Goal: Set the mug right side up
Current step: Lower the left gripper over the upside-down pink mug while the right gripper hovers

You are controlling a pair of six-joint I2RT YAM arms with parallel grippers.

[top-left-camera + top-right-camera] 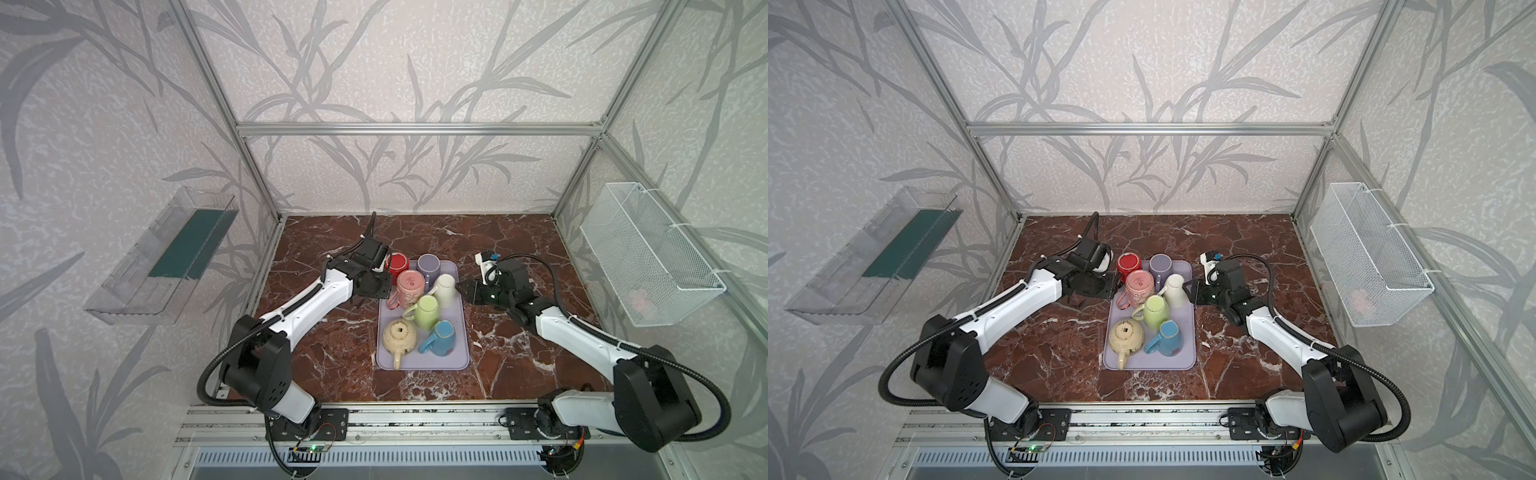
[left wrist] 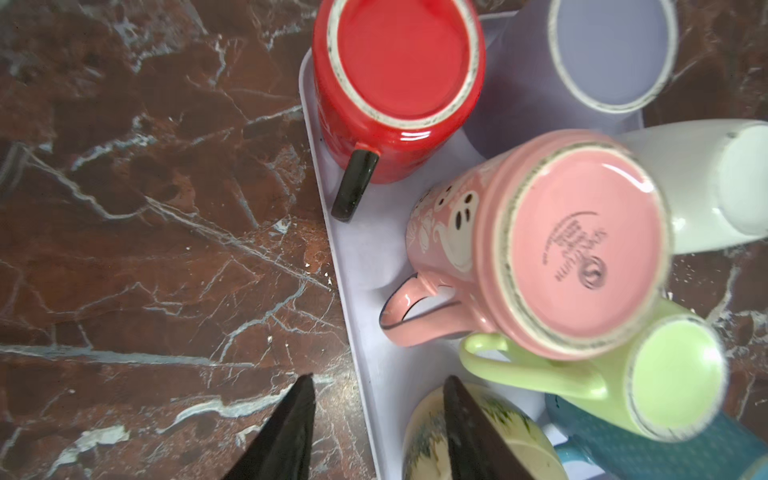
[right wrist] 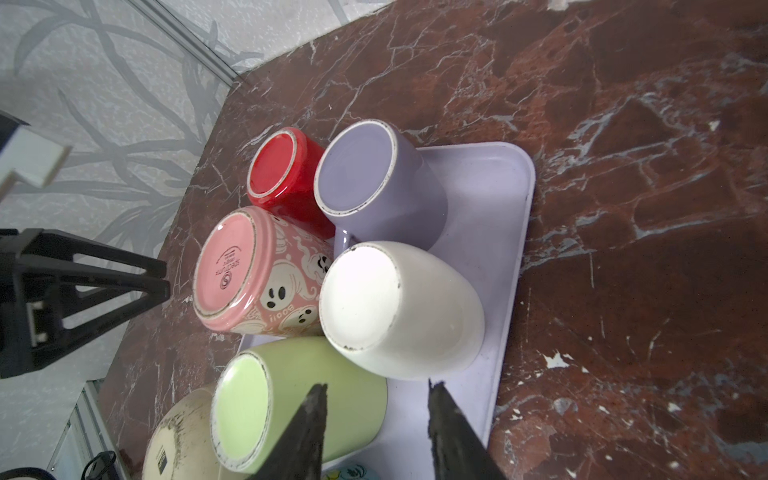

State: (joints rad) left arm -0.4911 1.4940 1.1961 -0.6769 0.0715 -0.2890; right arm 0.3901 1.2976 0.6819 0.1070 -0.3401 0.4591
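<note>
Left end effector (image 2: 379, 377) and right end effector (image 3: 378, 385) gape empty above red marble tabletop (image 1: 332, 345), leaf-patterned walls (image 1: 415, 62) around.

Six mugs (red (image 1: 397, 262), lavender (image 1: 428, 266), pink (image 1: 410, 284), white (image 1: 445, 289), green (image 1: 427, 311), blue (image 1: 442, 337)), one teapot (image 1: 399, 336) and one tray (image 1: 432, 363) are counted on the table (image 1: 332, 374).

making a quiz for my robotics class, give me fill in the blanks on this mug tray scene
The pink mug stands on a lilac ____.
It stands upside ____.
Beside the purple mug, at the far edge, stands the ____ mug.
The open right gripper holds ____.
Missing: tray, down, red, nothing.
</note>
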